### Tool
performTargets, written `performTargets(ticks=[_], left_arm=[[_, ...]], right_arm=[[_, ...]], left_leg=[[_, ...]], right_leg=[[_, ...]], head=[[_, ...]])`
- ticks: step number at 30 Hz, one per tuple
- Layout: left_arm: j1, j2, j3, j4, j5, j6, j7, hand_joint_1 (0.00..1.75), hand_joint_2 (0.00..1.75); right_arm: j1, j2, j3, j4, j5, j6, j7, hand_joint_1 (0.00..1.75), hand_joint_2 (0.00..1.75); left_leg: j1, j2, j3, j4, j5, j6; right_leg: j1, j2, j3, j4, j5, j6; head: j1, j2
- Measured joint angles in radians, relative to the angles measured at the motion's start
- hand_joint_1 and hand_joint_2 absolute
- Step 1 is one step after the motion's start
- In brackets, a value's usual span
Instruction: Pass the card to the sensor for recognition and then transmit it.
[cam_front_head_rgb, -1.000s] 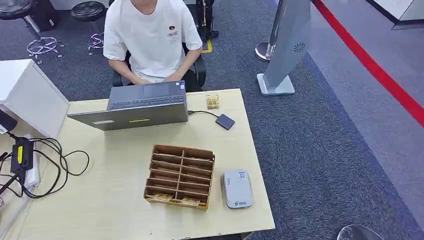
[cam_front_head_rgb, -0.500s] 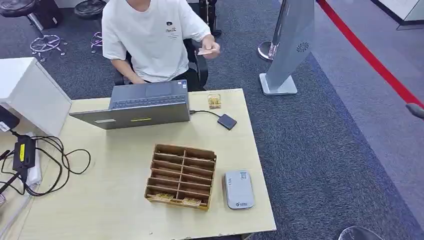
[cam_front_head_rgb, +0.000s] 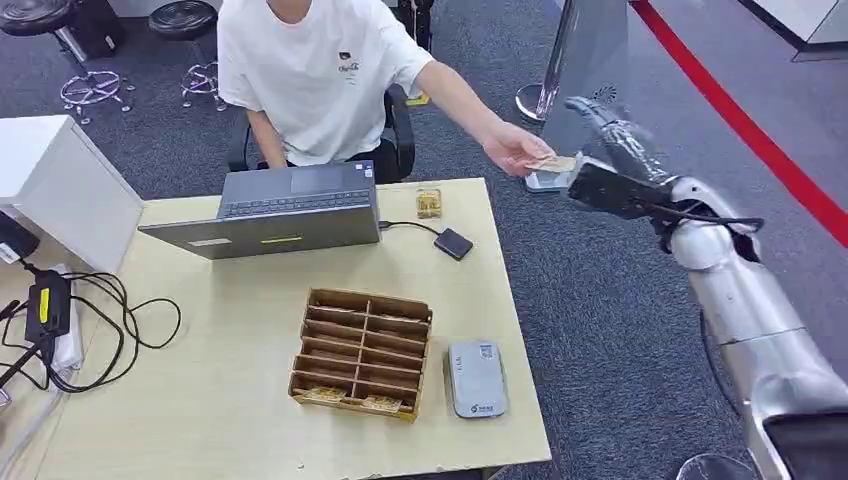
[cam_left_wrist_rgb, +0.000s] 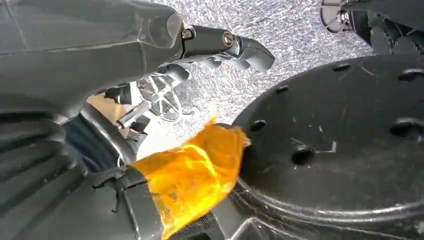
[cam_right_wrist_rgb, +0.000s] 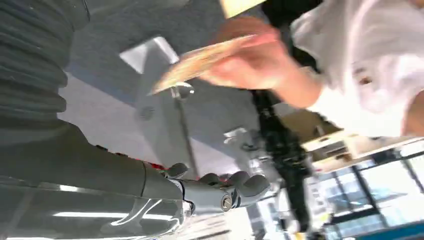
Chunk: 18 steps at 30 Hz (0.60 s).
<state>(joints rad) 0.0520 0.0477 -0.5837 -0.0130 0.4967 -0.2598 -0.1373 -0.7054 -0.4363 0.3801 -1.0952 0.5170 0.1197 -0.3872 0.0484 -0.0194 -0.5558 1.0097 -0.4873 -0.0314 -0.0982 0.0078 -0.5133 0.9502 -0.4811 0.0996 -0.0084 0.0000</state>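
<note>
A person seated behind the table holds a tan card (cam_front_head_rgb: 553, 163) out past the table's far right corner. My right hand (cam_front_head_rgb: 612, 132) is raised just right of the card with its fingers spread, holding nothing. In the right wrist view the card (cam_right_wrist_rgb: 200, 62) sits in the person's hand (cam_right_wrist_rgb: 252, 57), apart from my right hand (cam_right_wrist_rgb: 210, 187). The grey card sensor (cam_front_head_rgb: 475, 377) lies flat at the table's front right. My left hand (cam_left_wrist_rgb: 215, 45) hangs low with nothing in it.
A wooden divided box (cam_front_head_rgb: 362, 350) with cards stands beside the sensor. A laptop (cam_front_head_rgb: 275, 210), a small dark device (cam_front_head_rgb: 451, 243) on a cable and a small card stack (cam_front_head_rgb: 427, 202) lie further back. Cables (cam_front_head_rgb: 90, 330) sprawl at the left. A grey kiosk stand (cam_front_head_rgb: 580, 90) rises behind my right hand.
The person lifted a card from chest height and stretched the arm out to the right. My right arm swung into view, and its hand now faces the card.
</note>
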Motion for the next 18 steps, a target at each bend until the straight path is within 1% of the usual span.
performTargets(ticks=[1,2,3,4,7,13,14,15,18], left_arm=[[0.000,0.000,-0.004,0.000,-0.001,0.003,0.002,0.00,1.75],[-0.001,0.000,-0.009,0.000,-0.002,0.006,0.002,0.00,0.00],[-0.001,0.000,-0.013,0.000,-0.002,0.006,0.003,0.00,0.00],[0.000,0.000,-0.016,0.000,-0.002,0.007,0.003,0.00,1.75],[0.000,0.000,-0.020,0.000,-0.002,0.008,0.005,0.00,1.75],[0.001,0.000,-0.029,0.000,0.003,0.010,0.006,0.00,1.75],[0.001,0.000,-0.031,0.000,0.003,0.010,0.006,0.00,1.75],[0.001,0.000,-0.032,0.000,0.003,0.010,0.006,0.00,1.75],[0.001,-0.001,-0.036,0.000,0.003,0.011,0.006,0.00,1.75]], right_arm=[[-0.012,0.024,0.034,0.004,0.014,-0.021,0.011,0.00,1.75],[-0.023,0.048,0.063,0.008,0.029,-0.046,0.022,0.00,1.75],[-0.030,0.066,0.089,0.011,0.039,-0.062,0.030,0.00,1.75],[-0.034,0.080,0.108,0.013,0.042,-0.070,0.034,0.00,1.75],[-0.042,0.114,0.147,0.019,0.048,-0.080,0.043,0.00,1.75],[-0.045,0.138,0.180,0.027,0.038,-0.091,0.046,0.00,1.75],[-0.045,0.141,0.183,0.028,0.037,-0.091,0.046,0.68,1.75],[-0.045,0.143,0.187,0.029,0.037,-0.091,0.046,1.75,1.75],[-0.045,0.149,0.197,0.035,0.037,-0.103,0.040,1.75,1.75]], left_leg=[[0.000,0.000,0.005,0.000,0.000,0.000],[0.001,-0.001,0.005,0.000,0.001,-0.001],[0.001,-0.001,0.005,0.000,0.001,-0.001],[0.001,-0.001,0.005,0.000,0.001,-0.001],[0.001,-0.004,0.004,0.000,0.001,-0.001],[0.001,-0.004,0.004,0.000,0.001,-0.001],[0.001,-0.004,0.004,0.000,0.001,-0.001],[0.001,-0.003,0.004,0.000,0.001,-0.002],[0.001,-0.003,0.004,0.000,0.001,-0.002]], right_leg=[[0.000,-0.001,-0.001,0.000,0.000,0.000],[0.001,-0.001,-0.001,0.000,0.000,-0.001],[0.001,-0.001,-0.001,0.000,0.001,-0.001],[0.001,-0.001,-0.001,0.000,0.001,-0.001],[0.001,-0.003,-0.001,0.000,0.001,-0.001],[0.001,-0.003,-0.001,0.000,0.001,-0.001],[0.001,-0.003,-0.001,0.000,0.001,-0.001],[0.001,-0.003,-0.001,0.000,0.001,-0.001],[0.001,-0.003,-0.001,0.000,0.001,-0.001]], head=[[0.000,0.000],[0.000,0.000],[0.000,0.000],[0.001,0.000],[0.001,0.000],[0.000,0.000],[0.000,0.000],[0.000,0.000],[0.001,0.000]])
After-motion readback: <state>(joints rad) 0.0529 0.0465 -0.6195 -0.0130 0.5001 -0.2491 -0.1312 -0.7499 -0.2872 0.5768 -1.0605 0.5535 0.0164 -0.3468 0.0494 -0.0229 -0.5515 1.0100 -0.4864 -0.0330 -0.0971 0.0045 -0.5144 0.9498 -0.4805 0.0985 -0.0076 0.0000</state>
